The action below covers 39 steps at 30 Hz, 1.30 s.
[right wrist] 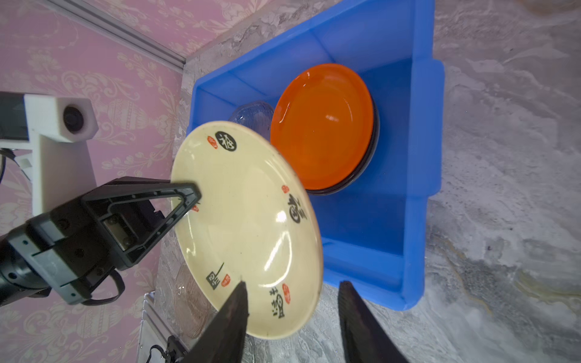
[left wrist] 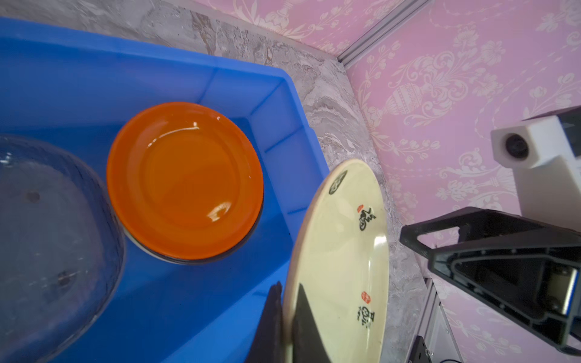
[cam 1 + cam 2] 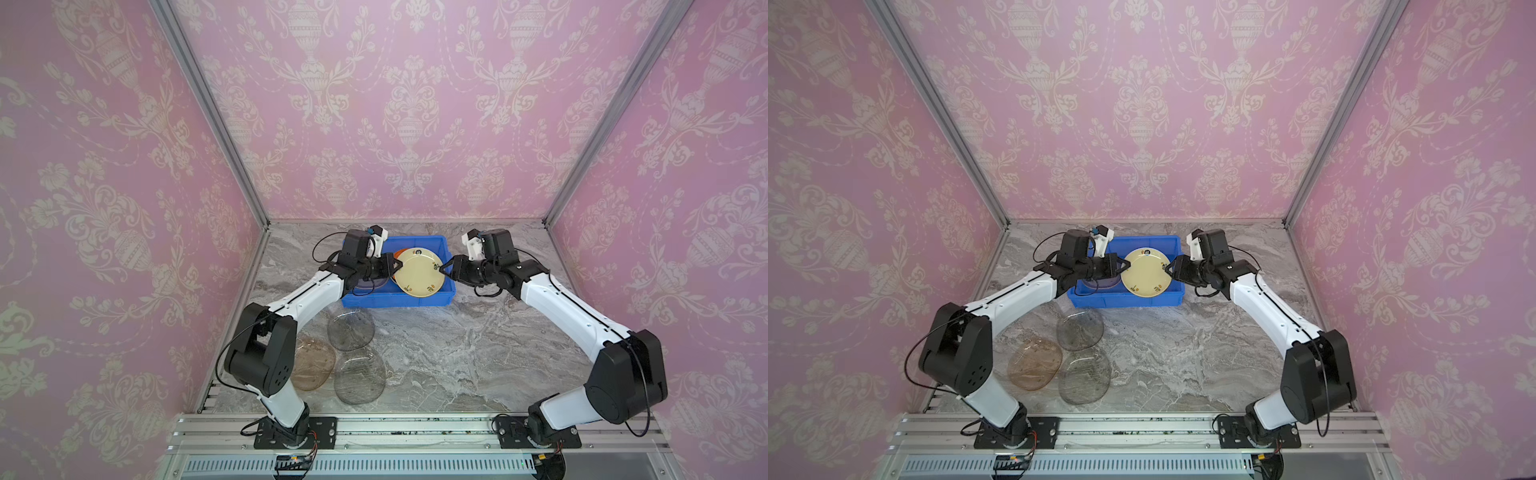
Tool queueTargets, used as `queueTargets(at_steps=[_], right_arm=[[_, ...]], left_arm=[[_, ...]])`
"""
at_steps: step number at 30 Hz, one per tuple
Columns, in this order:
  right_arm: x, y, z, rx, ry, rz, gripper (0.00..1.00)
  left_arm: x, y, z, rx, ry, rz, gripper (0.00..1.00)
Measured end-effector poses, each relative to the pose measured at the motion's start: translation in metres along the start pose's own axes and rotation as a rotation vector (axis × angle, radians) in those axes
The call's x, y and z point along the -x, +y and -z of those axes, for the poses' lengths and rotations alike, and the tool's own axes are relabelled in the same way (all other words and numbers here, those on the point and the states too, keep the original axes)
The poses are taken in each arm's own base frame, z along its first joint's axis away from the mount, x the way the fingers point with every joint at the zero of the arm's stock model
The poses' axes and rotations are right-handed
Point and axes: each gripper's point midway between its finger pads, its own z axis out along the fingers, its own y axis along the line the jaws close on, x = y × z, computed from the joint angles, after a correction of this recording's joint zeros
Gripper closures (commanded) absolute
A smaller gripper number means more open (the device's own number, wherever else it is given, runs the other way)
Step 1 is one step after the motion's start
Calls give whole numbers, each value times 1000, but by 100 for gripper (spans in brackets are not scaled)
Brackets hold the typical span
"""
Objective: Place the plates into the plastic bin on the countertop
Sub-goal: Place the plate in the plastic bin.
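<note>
While right gripper [image 3: 443, 268] fingers spread, left gripper [image 3: 395, 266] pinches cream plate [image 3: 417, 272]; plate partly over bin [image 3: 399, 300].

Marble-veined countertop [image 3: 478, 353], blue plastic bin [image 3: 399, 300] (at back), two grey glass plates [image 3: 351, 329], amber plate [image 3: 312, 362] alongside.

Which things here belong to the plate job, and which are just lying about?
Job:
- cream plate, gripped by the left pincer; the open right pincer beside it
- orange plate and clear glass plate in the blue bin
- far grey glass plate, near grey glass plate and amber glass plate on the countertop

Not the job:
- aluminium rails
- pink wallpaper
</note>
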Motion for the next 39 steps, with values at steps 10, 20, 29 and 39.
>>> queueTargets(at_steps=[10,20,29,39], right_arm=[[21,-23,14,-45,-64,-55,51],[26,-25,15,-37,-76,-70,51],[27,-26,11,-26,-69,-92,51],[31,-21,11,0,-80,-97,51]], left_arm=[[26,53,-46,112,17,43,100],[23,74,-67,149,52,71,100],[13,88,-72,188,73,88,100],[18,94,-76,224,75,78,75]])
